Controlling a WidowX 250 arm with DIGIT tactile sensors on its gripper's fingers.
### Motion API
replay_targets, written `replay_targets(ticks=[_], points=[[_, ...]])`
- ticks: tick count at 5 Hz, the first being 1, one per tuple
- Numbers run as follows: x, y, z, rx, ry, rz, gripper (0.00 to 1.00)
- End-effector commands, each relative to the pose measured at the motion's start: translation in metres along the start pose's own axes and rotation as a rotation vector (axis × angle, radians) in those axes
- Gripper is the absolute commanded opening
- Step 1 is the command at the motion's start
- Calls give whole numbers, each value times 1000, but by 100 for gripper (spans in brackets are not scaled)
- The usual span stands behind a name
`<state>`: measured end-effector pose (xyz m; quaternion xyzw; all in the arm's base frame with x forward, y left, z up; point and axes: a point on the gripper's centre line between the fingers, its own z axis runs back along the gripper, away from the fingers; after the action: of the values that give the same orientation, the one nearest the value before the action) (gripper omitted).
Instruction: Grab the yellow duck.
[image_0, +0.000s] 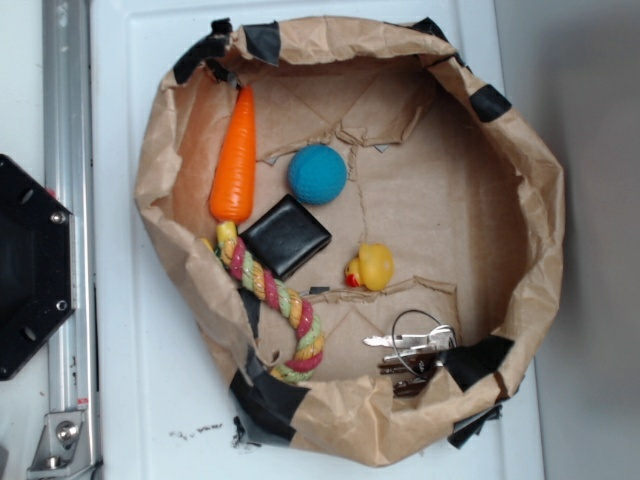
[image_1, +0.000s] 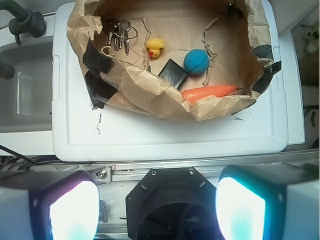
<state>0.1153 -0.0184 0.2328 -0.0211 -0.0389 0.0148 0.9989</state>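
The yellow duck, small and glossy with an orange-red beak, lies on the floor of a rolled-down brown paper bag, near its middle. In the wrist view my gripper is open, its two glowing pads wide apart at the bottom edge with nothing between them. It hovers high over the black robot base, well short of the bag and the duck. The gripper does not show in the exterior view.
In the bag with the duck are a blue ball, an orange carrot toy, a black square box, a striped rope toy and a key bunch. The bag stands on a white lid.
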Motion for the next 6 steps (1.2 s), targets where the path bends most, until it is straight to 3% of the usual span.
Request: replay_targets(ticks=[1, 2, 3, 5, 6], points=[[86, 16, -27, 0, -21, 15, 100], [115, 18, -49, -25, -47, -72, 100], [141, 20, -81, 67, -78, -68, 100], [152, 2, -179, 68, 63, -172, 100], [163, -1, -207, 40, 78, -168, 100]])
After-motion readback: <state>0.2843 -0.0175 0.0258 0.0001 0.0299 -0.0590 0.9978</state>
